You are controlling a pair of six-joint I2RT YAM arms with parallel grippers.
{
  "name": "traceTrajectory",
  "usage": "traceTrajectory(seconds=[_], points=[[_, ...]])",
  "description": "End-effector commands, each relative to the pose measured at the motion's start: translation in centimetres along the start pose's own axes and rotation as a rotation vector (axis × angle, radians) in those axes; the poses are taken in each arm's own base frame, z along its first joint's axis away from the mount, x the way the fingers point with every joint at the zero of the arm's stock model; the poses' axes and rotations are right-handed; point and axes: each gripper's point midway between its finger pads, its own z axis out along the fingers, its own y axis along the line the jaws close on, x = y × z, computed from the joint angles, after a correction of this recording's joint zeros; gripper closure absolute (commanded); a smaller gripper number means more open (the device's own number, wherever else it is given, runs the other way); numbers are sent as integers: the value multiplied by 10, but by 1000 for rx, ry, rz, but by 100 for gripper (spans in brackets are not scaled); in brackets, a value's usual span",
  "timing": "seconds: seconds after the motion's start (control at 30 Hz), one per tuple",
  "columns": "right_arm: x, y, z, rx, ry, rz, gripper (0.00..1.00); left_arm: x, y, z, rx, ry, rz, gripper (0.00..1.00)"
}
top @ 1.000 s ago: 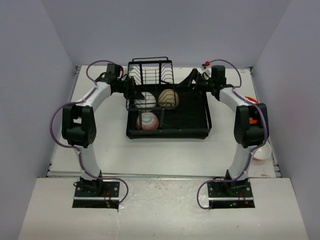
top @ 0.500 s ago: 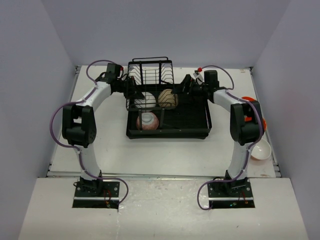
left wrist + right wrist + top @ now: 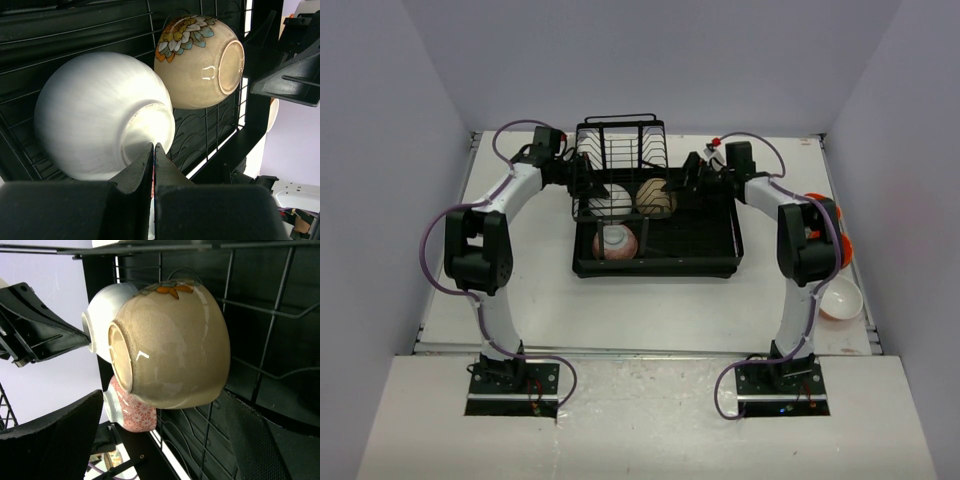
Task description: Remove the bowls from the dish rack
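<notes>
Holding wide-open, empty right jaws either side of the tan bowl, tipped sideways in the rack, for lifting; aiming shut, empty left jaws at the white bowl.

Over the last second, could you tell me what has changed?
The right gripper, open, moved left over the dish rack until it straddles the beige bowl, not gripping it. The left gripper stayed shut by the white bowl; nothing in the rack moved.
</notes>
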Motion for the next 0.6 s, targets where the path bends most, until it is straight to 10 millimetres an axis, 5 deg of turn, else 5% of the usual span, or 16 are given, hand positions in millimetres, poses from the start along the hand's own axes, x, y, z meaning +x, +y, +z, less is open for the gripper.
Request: traceTrajectory(seconds=[0.0, 0.33, 0.57], points=[[-9, -13, 6, 40, -13, -26, 1, -8, -15, -6, 39, -24, 54, 100], [-17, -19, 13, 57, 3, -41, 1, -5, -14, -6, 33, -20, 51, 100], [-16, 1, 6, -18, -12, -81, 1, -5, -12, -6, 27, -18, 51, 100]])
